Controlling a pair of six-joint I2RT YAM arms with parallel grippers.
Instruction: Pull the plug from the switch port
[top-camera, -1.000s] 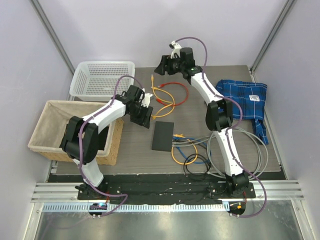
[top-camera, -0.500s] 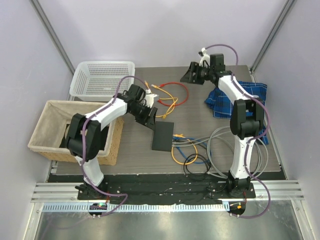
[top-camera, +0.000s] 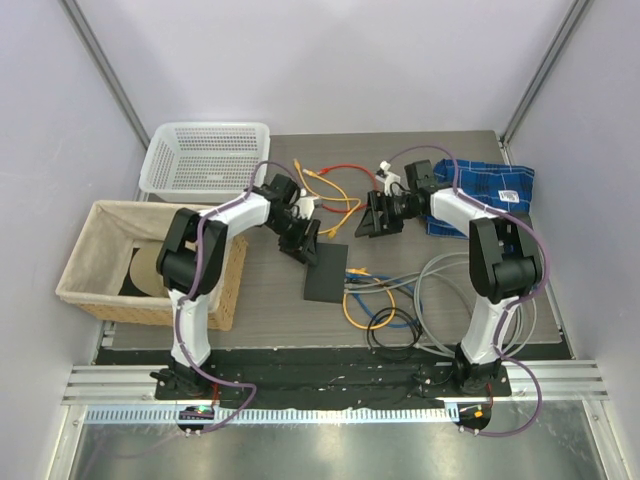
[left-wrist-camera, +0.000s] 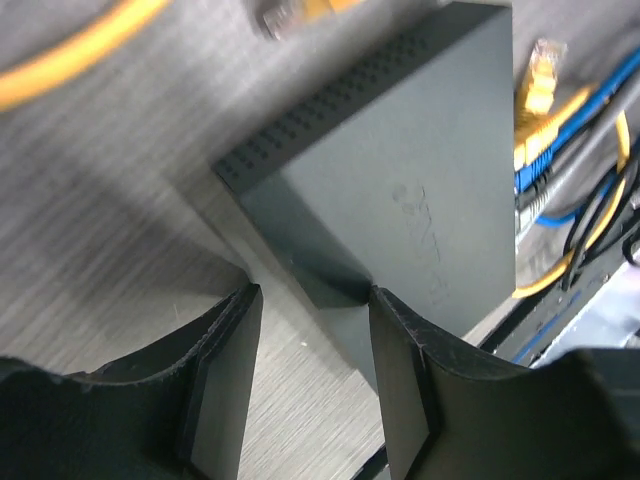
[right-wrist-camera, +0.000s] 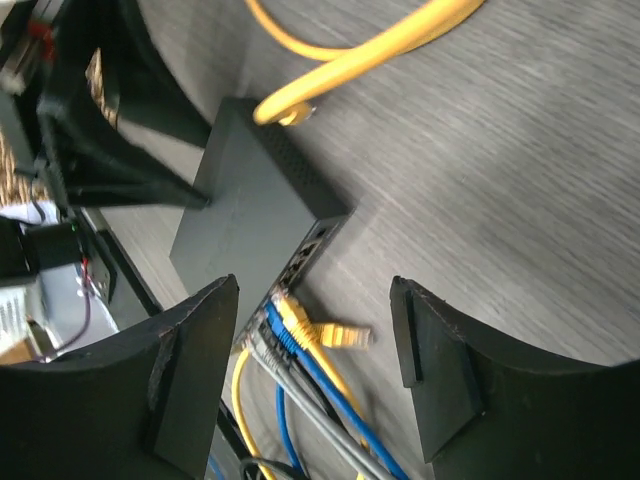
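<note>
L hand (left-wrist-camera: 310, 305) open at switch (top-camera: 326, 272) corner; R hand (top-camera: 373, 222) open, angled twd it.

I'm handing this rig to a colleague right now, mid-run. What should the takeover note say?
Left gripper: open, low, jaws either side of the far corner of the switch; nothing gripped.
Right gripper: open, empty, hovering off the switch's port edge.
Switch: flat on the table, mid-table. Yellow, blue and grey cables meet its port edge; one yellow plug lies loose beside them.
Done: both grippers are at the switch.
Left: steady the switch, grip a seated plug, pull it out.
</note>
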